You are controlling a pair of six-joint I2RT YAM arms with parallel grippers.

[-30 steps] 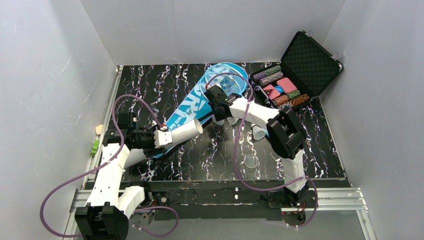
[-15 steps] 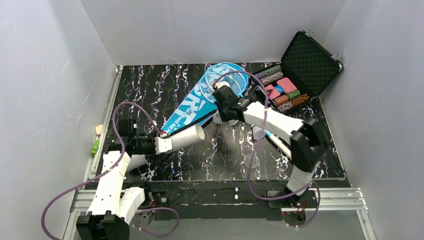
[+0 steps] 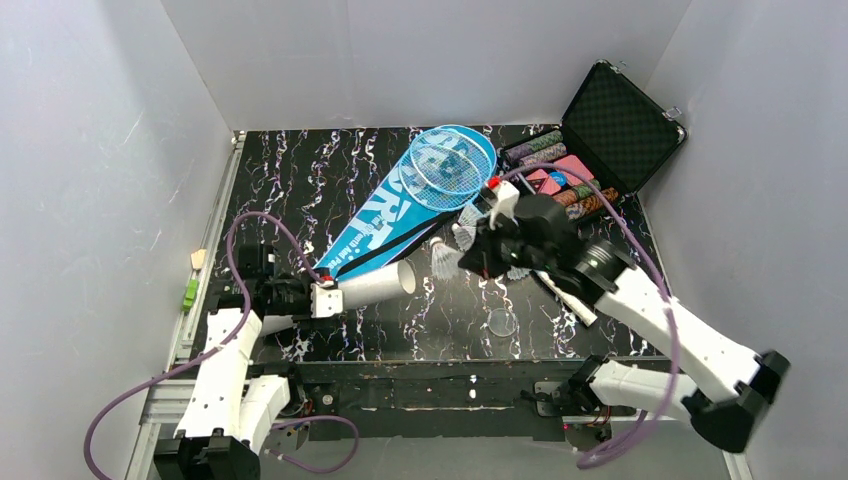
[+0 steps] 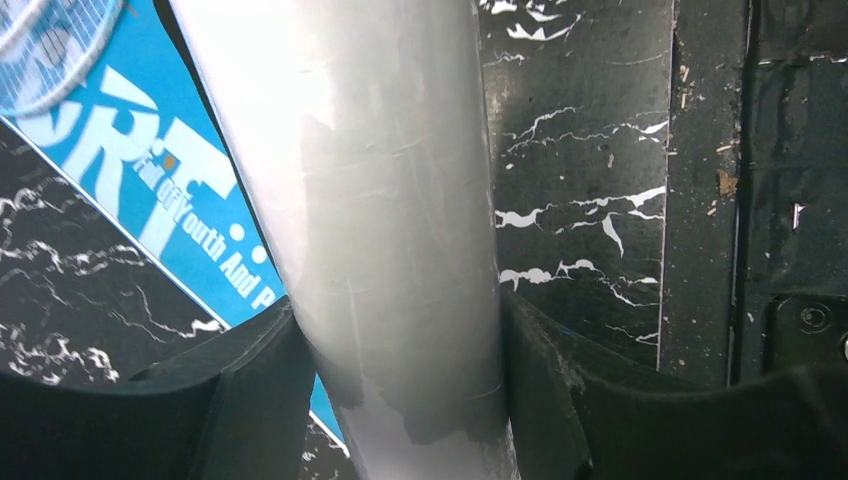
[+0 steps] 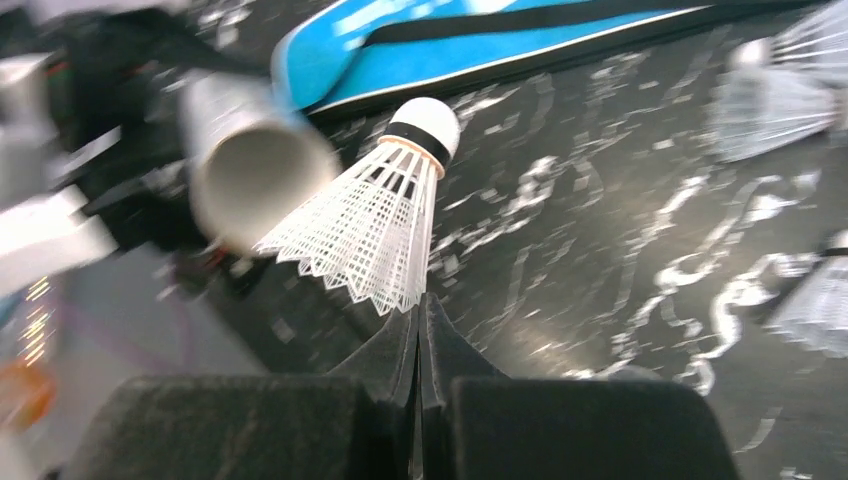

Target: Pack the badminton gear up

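My left gripper (image 3: 325,298) (image 4: 400,330) is shut on the long white tube (image 3: 375,285) (image 4: 370,200) and holds it tilted, open mouth toward the right arm. My right gripper (image 3: 468,255) (image 5: 420,310) is shut on the skirt edge of a white shuttlecock (image 3: 445,260) (image 5: 375,215), cork end forward, just right of the tube mouth (image 5: 250,165). The blue "SPORT" bag (image 3: 385,210) (image 5: 480,45) (image 4: 150,200) lies behind. Light-blue racket heads (image 3: 450,160) rest on its wide end. A white handle (image 3: 568,300) shows under the right arm.
Three more shuttlecocks (image 5: 790,100) (image 5: 815,305) lie on the black marbled table right of my right gripper. The open black case of coloured chips (image 3: 600,140) stands at the back right. A small clear round lid (image 3: 501,322) lies near the front. White walls enclose the table.
My right arm has swung back from the bag, toward the front and right, carrying the shuttlecock to just right of the tube mouth. The left gripper has shifted the tube slightly nearer.
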